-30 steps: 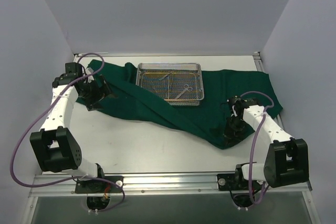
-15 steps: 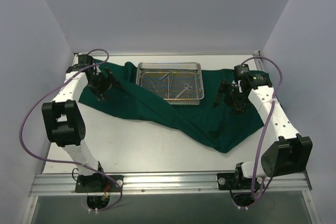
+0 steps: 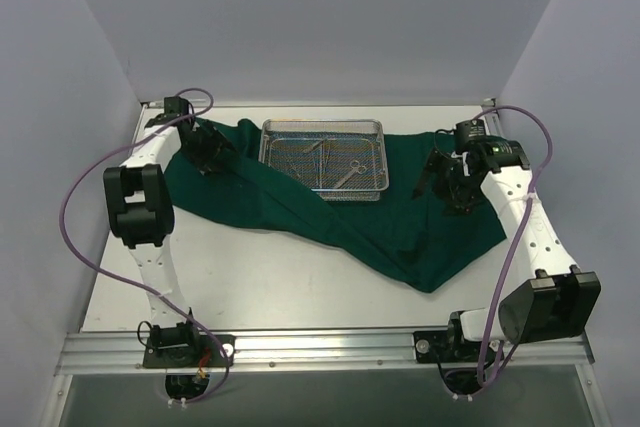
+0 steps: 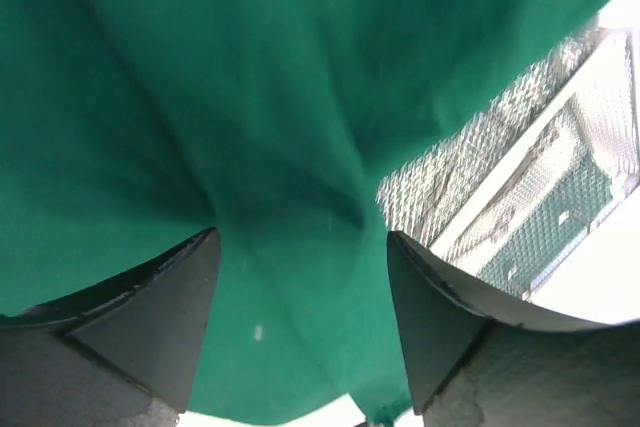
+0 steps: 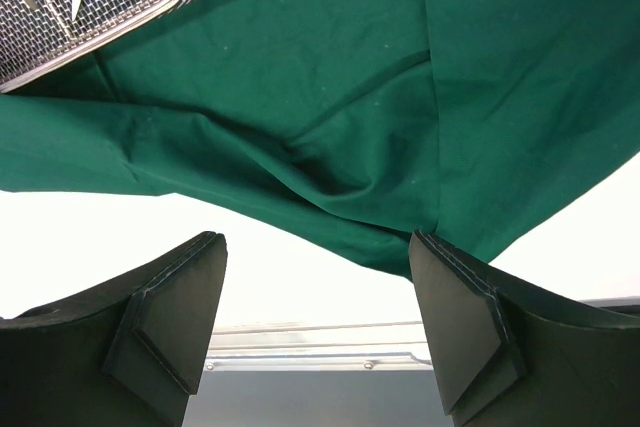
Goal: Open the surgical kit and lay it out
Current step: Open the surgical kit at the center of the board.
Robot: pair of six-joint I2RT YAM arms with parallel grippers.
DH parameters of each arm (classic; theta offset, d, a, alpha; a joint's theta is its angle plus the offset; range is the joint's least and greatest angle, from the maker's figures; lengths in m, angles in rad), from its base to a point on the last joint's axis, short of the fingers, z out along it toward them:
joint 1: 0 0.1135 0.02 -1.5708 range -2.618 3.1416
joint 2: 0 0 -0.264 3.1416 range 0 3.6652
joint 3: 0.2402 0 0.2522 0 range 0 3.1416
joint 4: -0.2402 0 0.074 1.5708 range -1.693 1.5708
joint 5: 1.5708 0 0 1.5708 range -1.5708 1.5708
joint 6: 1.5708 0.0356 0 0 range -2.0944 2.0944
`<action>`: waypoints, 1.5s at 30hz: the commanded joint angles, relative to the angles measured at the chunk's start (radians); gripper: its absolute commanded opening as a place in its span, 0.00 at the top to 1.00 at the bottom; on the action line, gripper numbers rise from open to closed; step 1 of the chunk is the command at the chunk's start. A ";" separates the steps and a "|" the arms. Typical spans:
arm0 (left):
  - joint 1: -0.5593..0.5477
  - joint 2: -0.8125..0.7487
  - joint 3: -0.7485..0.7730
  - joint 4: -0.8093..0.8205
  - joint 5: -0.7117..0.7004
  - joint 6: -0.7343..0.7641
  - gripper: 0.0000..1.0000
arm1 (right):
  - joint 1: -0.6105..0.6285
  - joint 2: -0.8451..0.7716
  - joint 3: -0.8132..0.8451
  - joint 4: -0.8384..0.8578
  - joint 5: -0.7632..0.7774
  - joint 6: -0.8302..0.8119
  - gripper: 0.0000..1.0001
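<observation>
I judge this about half done: the drape (image 3: 400, 232) lies unfolded under the mesh tray (image 3: 322, 129), rumpled in front of it, instruments (image 3: 349, 173) inside the tray, while the left gripper (image 4: 302, 247) and right gripper (image 5: 318, 247) flank the tray, both spread, gripping nothing.

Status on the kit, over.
Left gripper open over drape. Right gripper open, holding nothing. Drape spread, creased; tray uncovered, instruments inside. Nothing in the way.
</observation>
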 commanded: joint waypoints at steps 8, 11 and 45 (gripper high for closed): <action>-0.005 0.140 0.231 -0.063 -0.042 0.056 0.64 | -0.027 0.023 0.065 -0.035 0.014 0.001 0.26; -0.008 0.086 0.201 -0.121 -0.058 0.114 0.98 | -0.030 0.052 0.078 -0.015 0.011 -0.002 0.26; 0.124 -1.086 -0.647 -0.669 -0.354 0.266 0.43 | -0.039 0.373 0.214 0.076 -0.081 -0.089 0.26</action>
